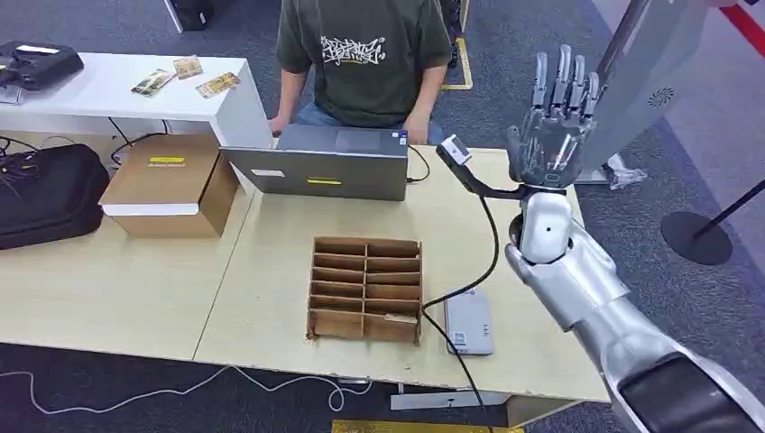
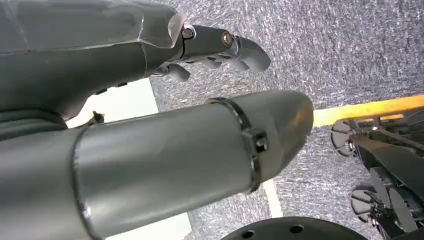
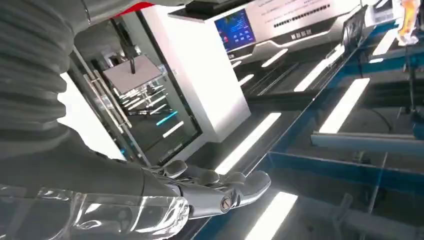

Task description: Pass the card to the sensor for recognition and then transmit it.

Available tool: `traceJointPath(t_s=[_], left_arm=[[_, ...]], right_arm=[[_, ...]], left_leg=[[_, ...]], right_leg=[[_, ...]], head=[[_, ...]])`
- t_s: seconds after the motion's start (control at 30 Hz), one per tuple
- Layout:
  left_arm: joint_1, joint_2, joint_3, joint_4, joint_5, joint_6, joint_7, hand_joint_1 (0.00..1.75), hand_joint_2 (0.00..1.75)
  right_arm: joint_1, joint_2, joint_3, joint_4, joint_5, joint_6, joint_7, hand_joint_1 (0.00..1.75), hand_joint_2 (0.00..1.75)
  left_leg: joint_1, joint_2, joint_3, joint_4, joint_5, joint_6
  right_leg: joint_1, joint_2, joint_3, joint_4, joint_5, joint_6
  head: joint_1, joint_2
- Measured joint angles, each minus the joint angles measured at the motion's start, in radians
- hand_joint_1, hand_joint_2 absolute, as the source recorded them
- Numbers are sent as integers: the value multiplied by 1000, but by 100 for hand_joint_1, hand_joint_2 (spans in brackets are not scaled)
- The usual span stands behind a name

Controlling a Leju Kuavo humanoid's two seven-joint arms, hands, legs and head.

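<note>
Plainly raised above the counter (image 1: 271, 262) edge: right hand (image 1: 552, 126) spread wide, fingers up, grasping nothing. Left hand (image 2: 220, 47) hanging over carpet, nothing seen in it; open. No card in either hand; probably in the slotted cardboard tray (image 1: 365, 289) well below and left of the right hand, too small to confirm. Seemingly before the pick. Next calls for lowering to the tray, pinching one card, carrying it to the grey reader (image 1: 468, 322) just beside the tray. Just left of the hand, its wrist camera (image 1: 456, 150) on a stalk. Yellow labels on carton (image 1: 167, 180) and laptop (image 1: 325, 167), white print on a person's shirt (image 1: 354, 51): unreadable.
</note>
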Motion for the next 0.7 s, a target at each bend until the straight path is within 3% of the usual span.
traceJointPath(t_s=[0.47, 0.7], left_arm=[[10, -1, 0, 0, 24, -3, -6, 0, 0], [13, -1, 0, 0, 31, -6, -18, 0, 0]], right_arm=[[59, -257, -25, -256, 0, 0, 0, 0, 175], [144, -393, -89, -398, 0, 28, 0, 0, 175]], left_leg=[[0, -1, 0, 1, 0, 1], [0, -1, -1, 1, -1, 1]], right_leg=[[0, -1, 0, -1, 0, 0], [0, -1, 0, -1, -1, 1]], head=[[0, 0], [0, 0]])
